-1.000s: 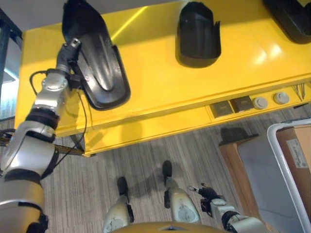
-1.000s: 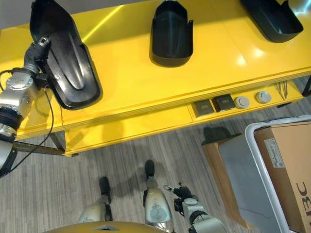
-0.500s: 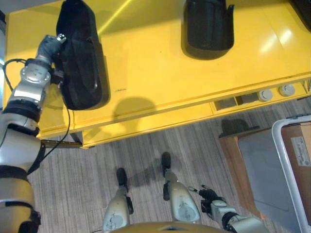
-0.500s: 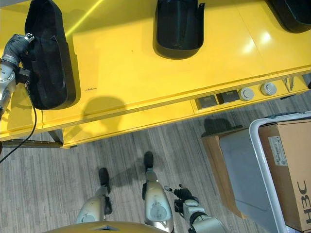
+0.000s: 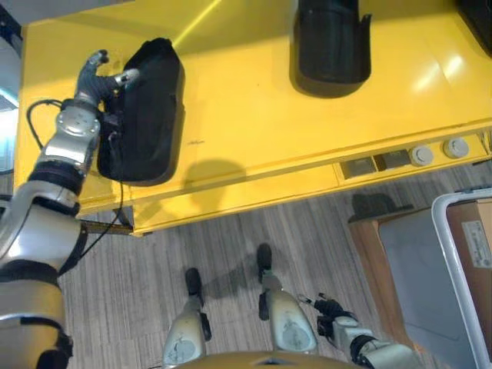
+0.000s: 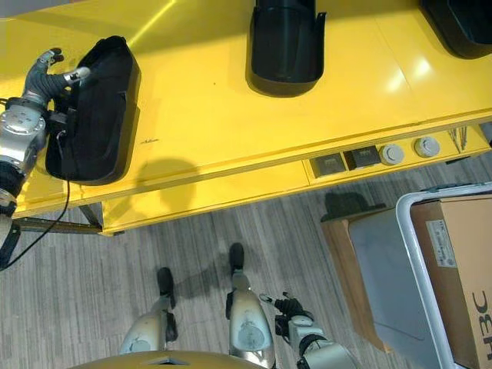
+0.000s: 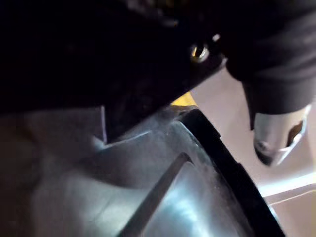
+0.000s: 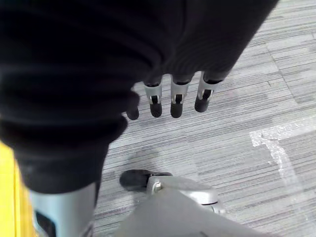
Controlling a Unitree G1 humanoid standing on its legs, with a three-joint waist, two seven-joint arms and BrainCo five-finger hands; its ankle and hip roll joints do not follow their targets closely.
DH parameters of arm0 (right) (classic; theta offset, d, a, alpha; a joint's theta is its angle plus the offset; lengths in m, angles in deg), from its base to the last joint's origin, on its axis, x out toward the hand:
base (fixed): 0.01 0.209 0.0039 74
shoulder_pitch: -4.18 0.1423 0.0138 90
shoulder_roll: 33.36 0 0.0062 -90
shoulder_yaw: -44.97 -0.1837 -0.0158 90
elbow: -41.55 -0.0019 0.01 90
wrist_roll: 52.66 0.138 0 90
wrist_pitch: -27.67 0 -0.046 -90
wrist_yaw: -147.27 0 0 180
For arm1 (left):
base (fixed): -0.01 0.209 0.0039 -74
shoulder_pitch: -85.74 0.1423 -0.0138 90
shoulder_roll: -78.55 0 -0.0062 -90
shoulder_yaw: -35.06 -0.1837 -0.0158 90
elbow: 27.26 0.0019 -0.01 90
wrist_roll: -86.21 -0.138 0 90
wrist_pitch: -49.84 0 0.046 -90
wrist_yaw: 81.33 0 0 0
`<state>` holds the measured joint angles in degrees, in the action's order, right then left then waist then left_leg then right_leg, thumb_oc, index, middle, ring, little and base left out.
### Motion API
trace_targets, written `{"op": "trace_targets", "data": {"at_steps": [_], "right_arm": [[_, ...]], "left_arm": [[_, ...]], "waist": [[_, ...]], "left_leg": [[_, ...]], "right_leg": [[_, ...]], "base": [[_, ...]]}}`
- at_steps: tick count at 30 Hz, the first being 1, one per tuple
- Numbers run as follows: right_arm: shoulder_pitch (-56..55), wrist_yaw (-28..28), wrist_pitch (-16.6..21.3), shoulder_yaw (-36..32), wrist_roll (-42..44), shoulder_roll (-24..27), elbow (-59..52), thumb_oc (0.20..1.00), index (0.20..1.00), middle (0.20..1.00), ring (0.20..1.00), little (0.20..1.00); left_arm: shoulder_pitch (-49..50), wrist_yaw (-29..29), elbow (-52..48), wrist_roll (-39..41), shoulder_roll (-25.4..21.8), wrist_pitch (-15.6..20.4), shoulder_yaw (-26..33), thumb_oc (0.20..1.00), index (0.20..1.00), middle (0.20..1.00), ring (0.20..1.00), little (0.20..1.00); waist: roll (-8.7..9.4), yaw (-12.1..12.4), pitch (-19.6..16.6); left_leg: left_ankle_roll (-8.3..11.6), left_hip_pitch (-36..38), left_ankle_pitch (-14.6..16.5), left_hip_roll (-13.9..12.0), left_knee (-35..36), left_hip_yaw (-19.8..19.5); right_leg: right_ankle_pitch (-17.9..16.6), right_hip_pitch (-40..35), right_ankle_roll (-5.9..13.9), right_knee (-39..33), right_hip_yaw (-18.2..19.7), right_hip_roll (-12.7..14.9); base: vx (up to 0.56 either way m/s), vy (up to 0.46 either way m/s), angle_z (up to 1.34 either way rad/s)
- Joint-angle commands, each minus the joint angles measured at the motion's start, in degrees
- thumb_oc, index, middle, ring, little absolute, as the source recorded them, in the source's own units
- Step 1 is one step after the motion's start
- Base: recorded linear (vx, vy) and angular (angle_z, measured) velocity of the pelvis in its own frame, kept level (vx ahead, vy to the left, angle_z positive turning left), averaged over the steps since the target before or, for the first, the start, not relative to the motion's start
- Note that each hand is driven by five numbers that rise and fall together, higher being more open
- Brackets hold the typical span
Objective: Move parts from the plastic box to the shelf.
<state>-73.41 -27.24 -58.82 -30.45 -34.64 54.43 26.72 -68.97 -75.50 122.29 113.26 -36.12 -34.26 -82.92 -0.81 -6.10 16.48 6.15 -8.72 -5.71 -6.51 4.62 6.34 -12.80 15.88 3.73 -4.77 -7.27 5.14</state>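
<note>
Yellow shelf (image 5: 254, 131) spreads ahead of my left hand (image 5: 98, 75), carrying three black moulded parts. Nearest, the long black part (image 5: 146, 108) lies flat on it, its far end beside my fingers, which look loosened and half spread. I judge it a light, stiff, glossy shell: slippery, best taken by its rim. My right hand (image 8: 173, 96) hangs relaxed over the floor.

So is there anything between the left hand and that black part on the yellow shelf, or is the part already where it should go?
Nothing visible is in the way. The left hand is right against the black part, which already lies on the yellow shelf. Its fingers are not curled on the part's edge.
</note>
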Motion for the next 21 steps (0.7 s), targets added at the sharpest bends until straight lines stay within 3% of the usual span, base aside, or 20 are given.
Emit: {"op": "trace_targets", "data": {"at_steps": [1, 2, 6, 7, 10, 12, 15, 17, 21], "right_arm": [[1.0, 0.8, -0.8, 1.4, -0.8, -1.1, 2.1, 1.000, 1.000, 1.000, 1.000, 1.000], [1.2, 1.1, -1.0, 1.5, -1.9, -1.2, 1.6, 1.000, 1.000, 1.000, 1.000, 1.000], [0.6, 1.1, -1.1, 1.2, -3.1, -1.1, 1.2, 1.000, 1.000, 1.000, 1.000, 1.000], [0.3, 1.4, -1.0, 0.5, -4.1, -1.1, 0.3, 1.000, 1.000, 1.000, 1.000, 1.000], [-0.9, 1.3, -1.3, -0.3, -6.2, -0.7, 0.0, 1.000, 1.000, 1.000, 1.000, 1.000], [-3.2, 0.1, -1.9, -0.4, -10.7, -0.1, -0.1, 1.000, 1.000, 1.000, 1.000, 1.000], [-4.2, 0.1, -2.0, -1.2, -11.8, 0.0, 0.1, 1.000, 1.000, 1.000, 1.000, 1.000], [-5.6, 0.5, -2.0, -2.4, -13.2, -0.7, 0.6, 1.000, 1.000, 1.000, 1.000, 1.000], [-7.1, 0.2, -1.9, -2.3, -15.0, -1.6, 1.2, 1.000, 1.000, 1.000, 1.000, 1.000]], "left_arm": [[-4.3, 3.2, 4.6, 0.0, 1.1, 0.9, 1.8, 1.000, 1.000, 1.000, 1.000, 1.000], [-0.6, 4.8, 0.5, 3.8, 2.8, 2.1, 5.2, 1.000, 1.000, 1.000, 1.000, 1.000], [6.9, 7.5, -10.2, 6.4, 3.5, 4.6, 9.7, 1.000, 1.000, 1.000, 1.000, 1.000], [15.9, 9.6, -22.0, 8.6, 5.9, 6.9, 14.3, 1.000, 1.000, 1.000, 1.000, 1.000], [24.8, 11.3, -30.7, 5.5, 8.4, 7.1, 18.3, 1.000, 1.000, 1.000, 1.000, 1.000], [34.9, 10.6, -36.8, 2.7, 10.8, 6.3, 22.1, 1.000, 1.000, 1.000, 1.000, 1.000], [38.9, 10.4, -40.8, 0.2, 11.8, 5.9, 23.4, 1.000, 1.000, 1.000, 1.000, 1.000], [47.9, 9.4, -51.2, 3.7, 17.3, 8.1, 26.6, 1.000, 1.000, 1.000, 1.000, 1.000], [58.0, 5.7, -61.8, 2.0, 21.0, 8.7, 27.7, 1.000, 1.000, 1.000, 1.000, 1.000]], "waist": [[-0.72, 0.4, -0.6], [-1.06, 0.8, -1.0], [-1.37, 1.6, -1.9], [-1.36, 2.4, -2.3], [-1.46, 3.0, -3.3], [-1.41, 3.7, -5.9], [-1.46, 4.0, -7.4], [-1.14, 5.0, -9.4], [-0.30, 6.4, -10.8]], "left_leg": [[-1.22, -0.4, -0.5, 0.2, 0.4, -1.5], [-1.22, 0.5, -0.2, 0.3, 0.4, -1.6], [-1.30, 1.8, 0.3, 0.3, 0.4, -1.5], [-1.41, 2.7, 0.6, 0.3, 0.4, -1.5], [-1.52, 4.0, 1.1, 0.3, 0.4, -1.5], [-1.57, 6.4, 1.9, 0.3, 0.4, -1.8], [-1.65, 7.2, 2.3, 0.3, 0.4, -2.2], [-1.96, 8.5, 2.7, 0.6, 0.4, -3.1], [-2.29, 9.7, 3.4, 0.9, 0.4, -3.8]], "right_leg": [[3.2, -3.7, 4.43, -0.2, 0.4, 3.1], [3.6, -4.7, 4.32, -0.2, 0.2, 3.1], [4.2, -6.1, 4.17, -0.2, -0.2, 3.0], [4.6, -7.2, 4.07, -0.2, -0.6, 3.1], [5.2, -8.6, 3.98, -0.2, -1.1, 3.2], [6.3, -11.8, 3.71, -0.2, -2.3, 3.4], [6.8, -13.0, 3.73, -0.2, -3.0, 3.5], [7.3, -15.0, 3.65, -0.2, -4.1, 3.9], [7.9, -16.7, 3.60, -0.2, -4.8, 4.2]], "base": [[0.00, 0.000, 0.00], [0.01, -0.017, 0.03], [0.00, 0.000, 0.00], [0.00, 0.000, 0.00], [0.01, 0.003, 0.01], [0.08, 0.017, 0.17], [0.03, 0.010, 0.23], [0.04, 0.024, 0.15], [0.03, 0.026, 0.17]]}}
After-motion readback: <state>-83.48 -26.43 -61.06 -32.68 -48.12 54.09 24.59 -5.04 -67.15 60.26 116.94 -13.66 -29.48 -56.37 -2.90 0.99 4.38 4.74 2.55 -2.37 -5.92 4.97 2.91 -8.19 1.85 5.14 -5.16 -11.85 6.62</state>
